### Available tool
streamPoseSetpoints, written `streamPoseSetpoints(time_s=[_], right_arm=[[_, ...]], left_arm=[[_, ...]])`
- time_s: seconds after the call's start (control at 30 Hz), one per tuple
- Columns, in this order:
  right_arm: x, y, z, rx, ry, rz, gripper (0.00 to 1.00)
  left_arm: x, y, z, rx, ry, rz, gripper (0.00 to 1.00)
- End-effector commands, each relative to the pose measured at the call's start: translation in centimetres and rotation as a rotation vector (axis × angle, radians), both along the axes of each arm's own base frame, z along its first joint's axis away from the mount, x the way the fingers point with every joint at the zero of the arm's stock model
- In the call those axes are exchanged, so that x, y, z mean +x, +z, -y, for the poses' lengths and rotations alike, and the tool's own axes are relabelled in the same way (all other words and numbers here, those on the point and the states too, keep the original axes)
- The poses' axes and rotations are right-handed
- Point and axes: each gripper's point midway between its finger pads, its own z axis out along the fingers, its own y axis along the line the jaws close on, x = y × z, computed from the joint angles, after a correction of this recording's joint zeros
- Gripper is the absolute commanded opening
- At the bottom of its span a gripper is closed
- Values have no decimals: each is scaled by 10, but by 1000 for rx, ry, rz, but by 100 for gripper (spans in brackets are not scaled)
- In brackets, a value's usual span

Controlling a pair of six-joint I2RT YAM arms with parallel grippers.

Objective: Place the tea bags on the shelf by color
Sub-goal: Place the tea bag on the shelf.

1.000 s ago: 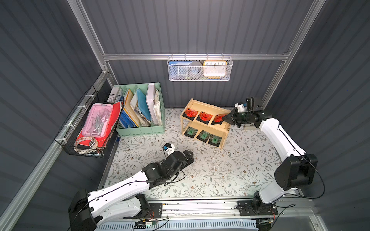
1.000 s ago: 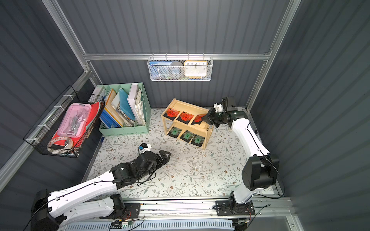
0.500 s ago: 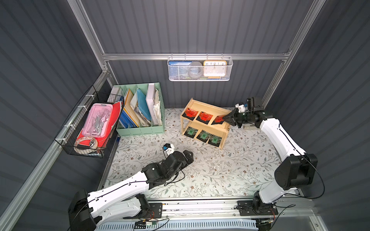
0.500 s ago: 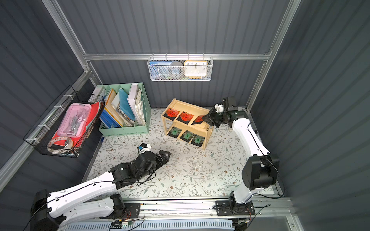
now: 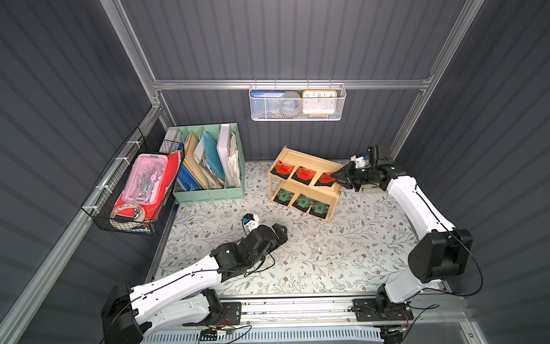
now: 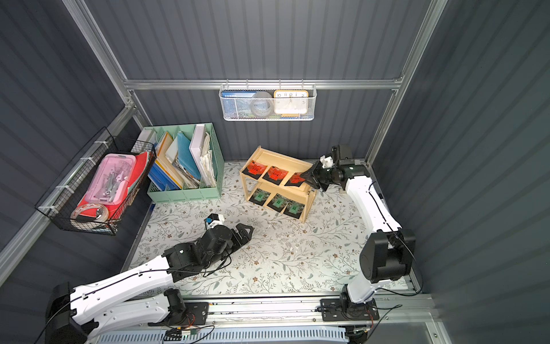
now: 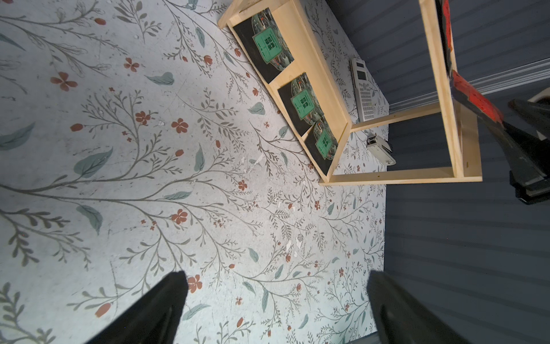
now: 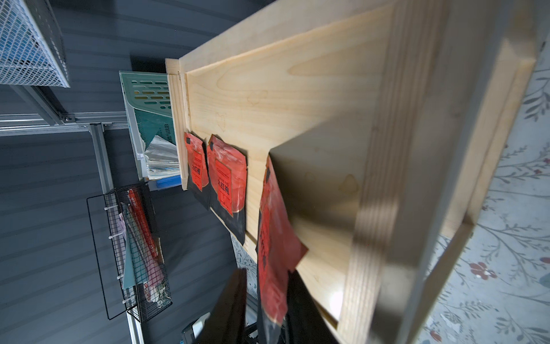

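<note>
while r end effector (image 5: 335,177) is slightly parted round red tea bag (image 5: 324,179), l end effector (image 7: 276,278) wide

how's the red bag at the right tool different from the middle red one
The end red bag is tilted up, one edge between the right tool's jaws; the middle red bag lies flat, untouched. The end red bag sits by the shelf's side wall; the middle red bag mid-tier. Both are black, red-labelled, at the top tier.
</note>
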Motion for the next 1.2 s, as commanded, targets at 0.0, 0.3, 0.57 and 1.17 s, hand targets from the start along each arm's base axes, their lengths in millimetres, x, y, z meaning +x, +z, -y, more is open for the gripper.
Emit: streamPoseSetpoints(time_s=[0.0, 0.3, 0.57, 1.17], right_arm=[[1, 1, 4, -25, 6, 2, 28], [1, -2, 7, -59, 14, -13, 29], [4, -4, 7, -68, 20, -25, 29], [-1, -3, 18, -158, 17, -44, 37]], left_arm=[[-1, -6, -4, 19, 12, -10, 100], [-1, -7, -4, 19, 12, -13, 100], [0, -7, -4, 12, 19, -10, 100], [0, -8, -7, 8, 31, -8, 100]])
